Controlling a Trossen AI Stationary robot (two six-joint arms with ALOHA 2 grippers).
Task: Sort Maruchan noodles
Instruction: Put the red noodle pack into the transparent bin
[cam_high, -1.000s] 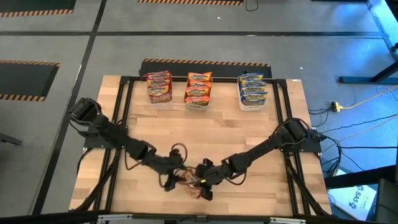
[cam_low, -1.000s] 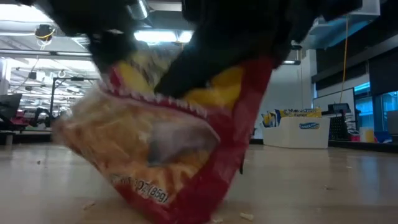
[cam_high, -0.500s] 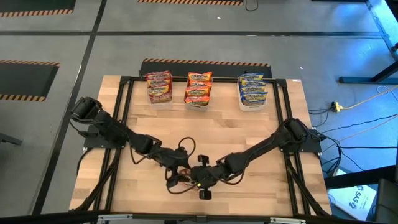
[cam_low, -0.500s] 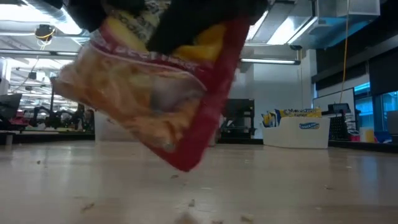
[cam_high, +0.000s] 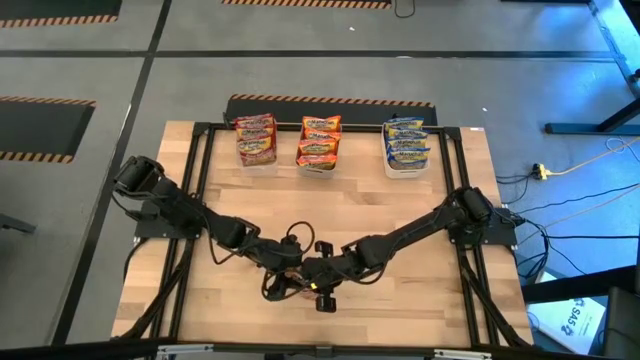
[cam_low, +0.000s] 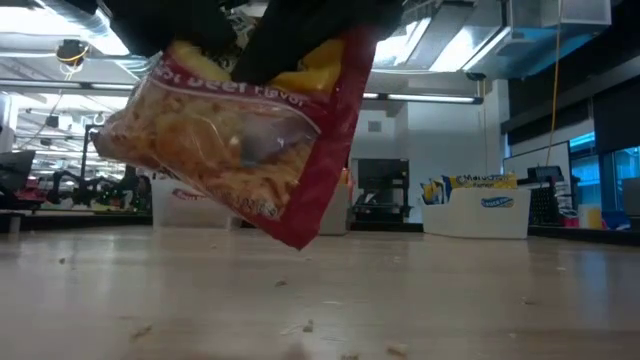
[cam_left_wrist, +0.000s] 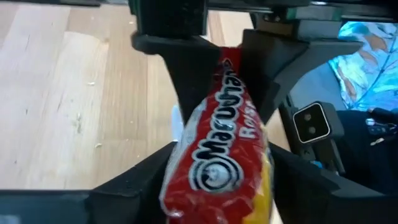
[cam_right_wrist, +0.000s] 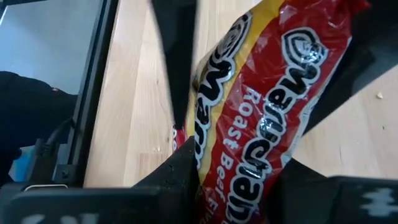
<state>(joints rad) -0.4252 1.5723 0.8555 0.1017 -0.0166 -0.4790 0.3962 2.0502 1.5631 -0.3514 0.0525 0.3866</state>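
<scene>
The red crinkly plastic Maruchan roast beef noodle packet (cam_low: 235, 140) now hangs tilted and clear of the pale wooden table (cam_high: 400, 215); a second ago its lower corner was pressed against the boards near the front edge, so we read this as a lift completed. Both wrist views show dark fingers on either side of the packet. The right gripper (cam_right_wrist: 239, 168) is clamped on it, its fingers (cam_right_wrist: 177, 56) pressing the wrapper. The left gripper (cam_left_wrist: 214, 168) also brackets the packet, but we cannot tell whether it is gripping or letting go. In the overhead view the two grippers meet over the table's front middle, slightly farther from the edge than before. At the far edge sit three clear plastic tubs: red-brown packets (cam_high: 256, 139), orange packets (cam_high: 319, 140), blue-and-yellow packets (cam_high: 406, 145). We judge this packet belongs with the red-brown stack.
</scene>
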